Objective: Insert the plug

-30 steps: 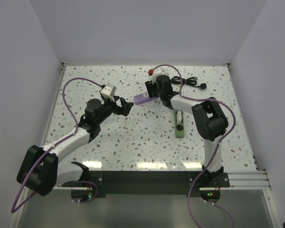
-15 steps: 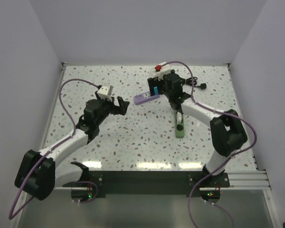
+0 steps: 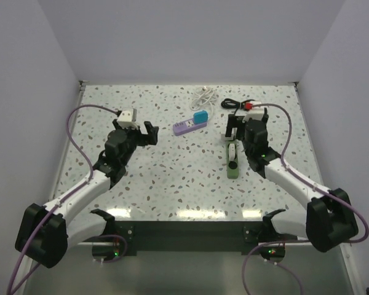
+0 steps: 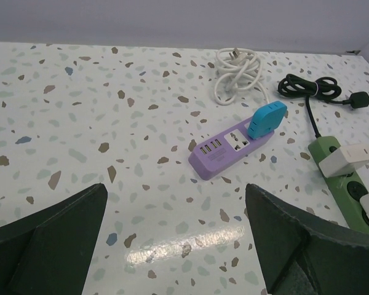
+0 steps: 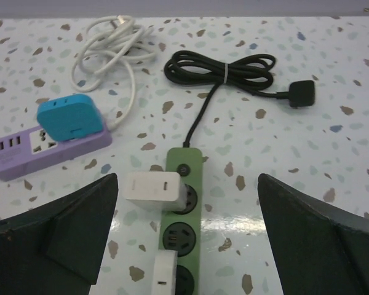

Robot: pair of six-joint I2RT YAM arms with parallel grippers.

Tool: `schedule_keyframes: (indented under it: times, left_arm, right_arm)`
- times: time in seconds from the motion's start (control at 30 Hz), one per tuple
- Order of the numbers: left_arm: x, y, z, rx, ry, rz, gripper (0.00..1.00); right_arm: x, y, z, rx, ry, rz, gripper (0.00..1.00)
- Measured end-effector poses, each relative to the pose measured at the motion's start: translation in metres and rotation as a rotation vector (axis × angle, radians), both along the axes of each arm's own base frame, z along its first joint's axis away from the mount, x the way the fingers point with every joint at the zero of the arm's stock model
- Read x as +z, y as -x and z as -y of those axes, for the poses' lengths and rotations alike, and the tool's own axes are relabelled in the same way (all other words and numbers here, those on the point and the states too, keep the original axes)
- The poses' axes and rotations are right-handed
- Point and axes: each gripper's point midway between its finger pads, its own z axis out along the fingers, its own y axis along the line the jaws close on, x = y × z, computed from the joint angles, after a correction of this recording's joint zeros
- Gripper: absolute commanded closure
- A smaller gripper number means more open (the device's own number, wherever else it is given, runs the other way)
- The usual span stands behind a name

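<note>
1. While both claws hang spread and empty, the turquoise box-shaped plastic plug (image 4: 265,120) stands on the far-right end of the lilac plastic power strip (image 4: 224,153), which lies toward the far middle of the speckled terrazzo counter (image 3: 172,178).
2. State, left claw (image 3: 149,131): fingers wide apart, holding nothing, to the left of the lilac strip and clear of it.
3. State, right claw (image 5: 187,178): fingers wide apart, nothing between them, hovering over the far end of the green plastic power strip (image 5: 184,212), to the right of the lilac strip.
4. Judgement: insertion looks done or nearly done. In the left wrist view the plug seems to lean relative to the strip's top face. Whether the pins are fully home cannot be told.
5. Risk A: a half-seated plug could tip out if nudged. Cause: a claw brushing it, or a tug on the coiled white cord (image 4: 240,74) lying just beyond the strip.
6. Risk B: pressing the plug down could make the light strip skate or pivot on the smooth counter. Cause: a push that is off-centre with nothing bracing the strip.
7. Risk C: the right claw, if it drops, could knock the white block-shaped adapter (image 5: 152,187) seated on the green strip just below it, or snag the bundled black cord (image 5: 227,70) on the far side.
</note>
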Motion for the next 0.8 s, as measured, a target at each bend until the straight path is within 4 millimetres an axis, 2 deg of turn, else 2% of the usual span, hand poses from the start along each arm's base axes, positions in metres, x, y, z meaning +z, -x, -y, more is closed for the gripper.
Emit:
schedule_keyframes:
  times: [0.1, 0.2, 0.3, 0.53, 0.8]
  left_arm:
    - [-0.001, -0.001, -0.003, 0.017, -0.003, -0.002, 0.0]
    - [-0.001, -0.001, -0.005, 0.029, -0.002, -0.003, 0.0]
    - [-0.001, -0.002, -0.007, 0.044, -0.001, -0.003, 0.0]
    - [0.005, 0.007, -0.017, 0.074, 0.005, 0.019, 0.0]
    - [0.009, 0.012, -0.027, 0.113, 0.009, 0.041, 0.0]
  right_arm:
    - [0.008, 0.013, 0.032, -0.1, -0.045, 0.041, 0.02]
    - [0.012, 0.026, 0.05, -0.166, -0.074, 0.072, 0.02]
    - [0.016, 0.037, 0.06, -0.206, -0.094, 0.1, 0.02]
    - [0.025, 0.046, 0.068, -0.235, -0.123, 0.139, 0.02]
    - [0.02, 0.049, 0.069, -0.237, -0.119, 0.13, 0.02]
